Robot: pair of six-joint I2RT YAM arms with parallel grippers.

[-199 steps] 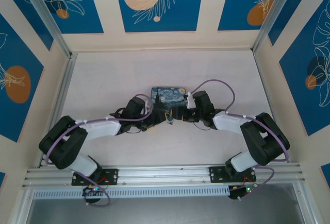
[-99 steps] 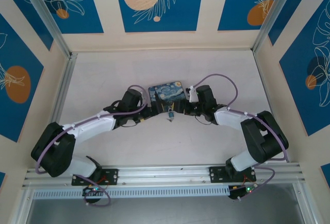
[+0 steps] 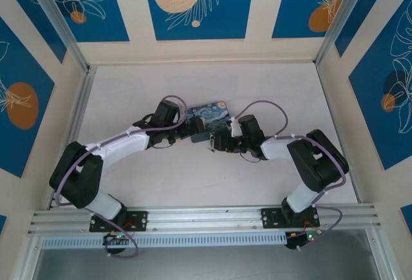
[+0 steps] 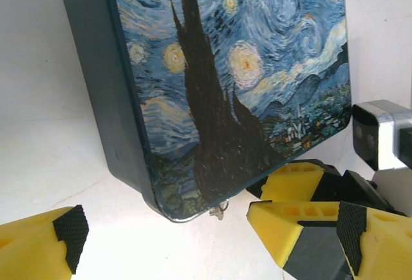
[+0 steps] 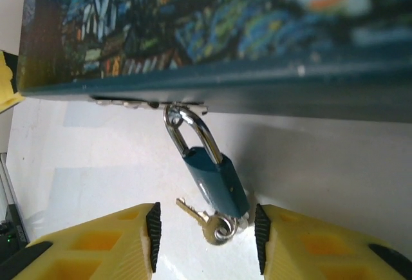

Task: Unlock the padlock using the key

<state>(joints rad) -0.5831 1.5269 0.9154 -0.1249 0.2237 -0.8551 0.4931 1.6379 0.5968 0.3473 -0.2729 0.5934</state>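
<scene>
In the top external view, a rectangular tin painted in blue and yellow swirls [image 3: 207,115] is seen on the white table [image 3: 193,84], near its middle. The left gripper [image 3: 191,134] is placed at the tin's near left corner, and the right gripper [image 3: 216,143] just beside the tin's near edge, the two close together.

In the left wrist view, the left gripper [image 4: 212,232] is seen spread wide with nothing between its black pads [image 4: 71,235]; the tin's corner [image 4: 244,67] lies just ahead of it. The yellow fingers of the right gripper [image 4: 286,199] are seen under the tin's lower corner.

In the right wrist view, a small padlock with a teal body and a silvery shackle [image 5: 215,180] is seen hooked through a metal hasp [image 5: 148,103] on the tin's dark edge [image 5: 290,93]. A small silvery key on a ring [image 5: 205,219] lies at the padlock's lower end; whether it is in the keyhole cannot be told. The right gripper [image 5: 206,235] is held at a middling width, with the key and the padlock's lower end between its pads [image 5: 153,232]. One pad is just beside the padlock body, and a gap is left at the other.
</scene>
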